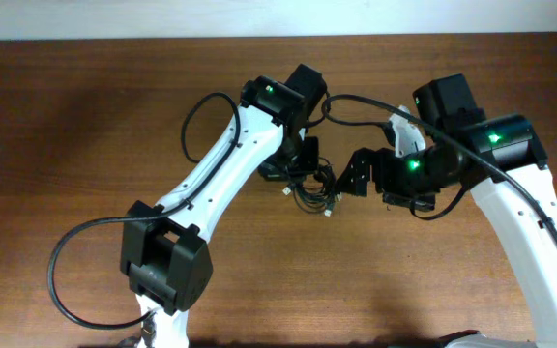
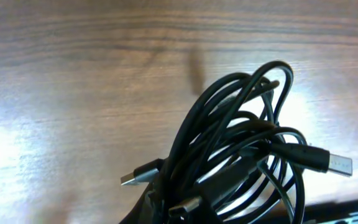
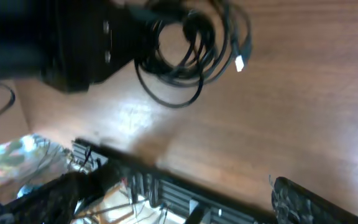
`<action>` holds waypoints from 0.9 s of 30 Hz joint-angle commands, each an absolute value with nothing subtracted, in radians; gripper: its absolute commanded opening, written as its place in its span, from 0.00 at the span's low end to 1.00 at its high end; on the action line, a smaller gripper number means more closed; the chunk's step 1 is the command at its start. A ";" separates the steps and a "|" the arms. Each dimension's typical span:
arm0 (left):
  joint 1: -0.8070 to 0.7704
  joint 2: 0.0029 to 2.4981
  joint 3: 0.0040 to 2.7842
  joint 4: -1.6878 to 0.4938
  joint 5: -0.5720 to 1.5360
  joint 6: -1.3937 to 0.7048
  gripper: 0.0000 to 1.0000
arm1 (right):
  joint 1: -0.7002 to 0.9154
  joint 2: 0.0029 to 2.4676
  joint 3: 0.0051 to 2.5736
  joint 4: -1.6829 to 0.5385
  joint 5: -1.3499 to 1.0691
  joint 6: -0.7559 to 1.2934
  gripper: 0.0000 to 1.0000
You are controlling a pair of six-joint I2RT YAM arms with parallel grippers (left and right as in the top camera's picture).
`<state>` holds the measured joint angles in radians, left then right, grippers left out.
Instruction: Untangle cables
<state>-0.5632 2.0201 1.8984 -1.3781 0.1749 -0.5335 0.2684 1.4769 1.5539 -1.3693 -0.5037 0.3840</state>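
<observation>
The cables (image 1: 312, 190) hang from my left gripper as a tangled bunch of thin black loops above the middle of the wooden table. In the left wrist view the cables (image 2: 241, 149) rise straight out of my jaws, with a silver plug (image 2: 340, 165) sticking out to the right. My left gripper (image 1: 299, 172) points down onto the bunch and is shut on its left side. My right gripper (image 1: 354, 180) hangs just right of the bunch, apart from it. It stands wide open with nothing between its fingers (image 3: 294, 198). The cables (image 3: 191, 53) show beside the left gripper (image 3: 79, 43) there.
Both white arms (image 1: 216, 174) meet over the middle of the brown table (image 1: 75, 145). Thick black arm cables (image 1: 75, 261) loop beside them. The table's edge (image 3: 166, 168) and clutter beyond it show in the right wrist view.
</observation>
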 commanded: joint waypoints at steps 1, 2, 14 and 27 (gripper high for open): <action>-0.544 2.016 1.918 -1.404 0.220 -0.493 0.08 | 0.274 1.479 1.556 -1.319 -0.451 0.409 0.99; -0.527 2.016 1.918 -1.407 0.281 -0.448 0.09 | 0.274 1.479 1.556 -1.316 -0.451 0.409 0.99; -0.493 2.016 1.917 -1.433 0.062 -0.432 0.76 | 0.275 1.480 1.542 -1.344 -0.432 0.408 0.98; -0.337 2.016 1.916 -1.550 -0.023 -0.469 0.99 | 0.400 1.481 1.414 -1.325 -0.464 0.412 0.98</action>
